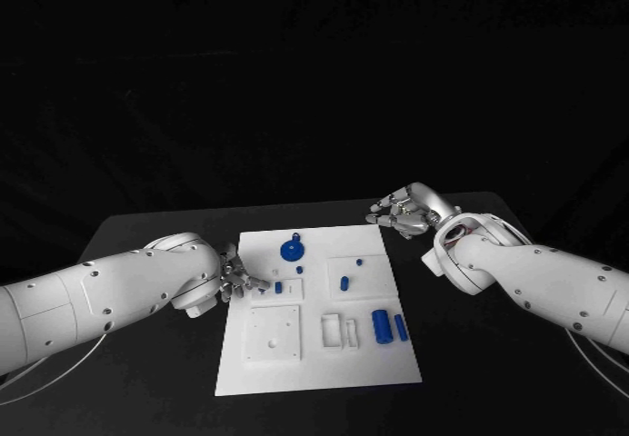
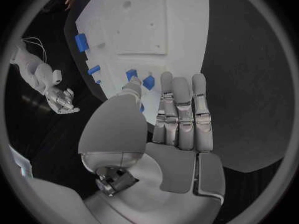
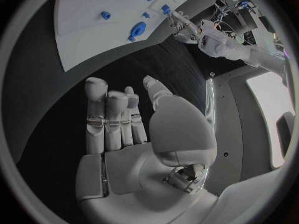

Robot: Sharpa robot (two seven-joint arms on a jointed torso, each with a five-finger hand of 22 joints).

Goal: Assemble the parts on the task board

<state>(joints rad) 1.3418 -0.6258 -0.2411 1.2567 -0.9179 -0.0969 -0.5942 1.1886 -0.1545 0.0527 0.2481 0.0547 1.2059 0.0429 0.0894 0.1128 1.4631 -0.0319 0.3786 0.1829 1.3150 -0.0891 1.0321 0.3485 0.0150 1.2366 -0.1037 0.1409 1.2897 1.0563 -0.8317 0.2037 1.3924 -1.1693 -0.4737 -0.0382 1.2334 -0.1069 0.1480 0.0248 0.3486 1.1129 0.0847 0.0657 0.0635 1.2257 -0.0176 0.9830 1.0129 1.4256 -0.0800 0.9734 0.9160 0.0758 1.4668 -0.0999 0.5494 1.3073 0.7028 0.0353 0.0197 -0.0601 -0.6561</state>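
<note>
The left hand (image 1: pixel 236 277) hid part of the board's (image 1: pixel 321 368) left edge; the small part (image 1: pixel 279 289) at its fingertips was too small to identify.

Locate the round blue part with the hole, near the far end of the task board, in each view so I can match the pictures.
Head view: round blue part lies on the task board, far end, nearer the left hand.
Left wrist view: I cannot tell it apart from the other blue pieces there.
Right wrist view: near the board's edge, beyond the right hand.
Shared landmark: the white task board.
</note>
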